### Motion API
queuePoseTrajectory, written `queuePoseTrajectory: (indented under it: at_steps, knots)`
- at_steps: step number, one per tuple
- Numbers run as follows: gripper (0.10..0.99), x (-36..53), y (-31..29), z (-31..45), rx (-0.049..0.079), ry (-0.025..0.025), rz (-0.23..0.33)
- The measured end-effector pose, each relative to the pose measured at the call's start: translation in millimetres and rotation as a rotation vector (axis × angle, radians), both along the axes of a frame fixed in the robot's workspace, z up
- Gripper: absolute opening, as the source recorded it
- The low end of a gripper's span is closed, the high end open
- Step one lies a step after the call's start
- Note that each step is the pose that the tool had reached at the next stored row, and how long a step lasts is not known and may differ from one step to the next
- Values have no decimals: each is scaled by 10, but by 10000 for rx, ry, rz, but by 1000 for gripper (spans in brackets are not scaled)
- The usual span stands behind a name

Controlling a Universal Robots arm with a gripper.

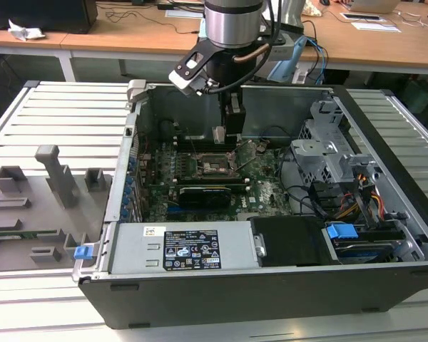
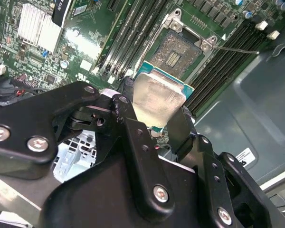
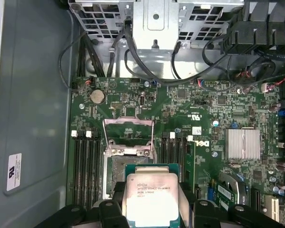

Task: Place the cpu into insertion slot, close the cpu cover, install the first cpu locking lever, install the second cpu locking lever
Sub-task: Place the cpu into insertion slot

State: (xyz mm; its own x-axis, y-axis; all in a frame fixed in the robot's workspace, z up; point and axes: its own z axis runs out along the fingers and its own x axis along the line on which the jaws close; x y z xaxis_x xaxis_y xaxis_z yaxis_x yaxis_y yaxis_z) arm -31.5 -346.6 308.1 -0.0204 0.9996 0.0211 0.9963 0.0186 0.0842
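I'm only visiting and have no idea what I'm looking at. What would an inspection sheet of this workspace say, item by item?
Surface: pale slatted table carrying an open computer case.
Job's things: cpu held above the insertion slot, not seated; cpu cover raised open.
Clutter: grey fixture tray on the table at the exterior view's left.
Grippers: gripper shut on the cpu, inside the case.
Cables: black cables inside the case; coloured cables at the exterior view's right.
Surroundings: wooden desks behind the table.
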Motion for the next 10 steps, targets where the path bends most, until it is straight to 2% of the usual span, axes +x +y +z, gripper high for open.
queuePoseTrajectory:
  at_steps: [3,6,8,10]
  knots:
    - [525,0,1,-14,4,-47,1]
    - [525,-4,2,-62,2,-60,35]
    - [525,-6,5,-160,0,-59,-460]
    - [525,-30,5,-258,-1,-60,-522]
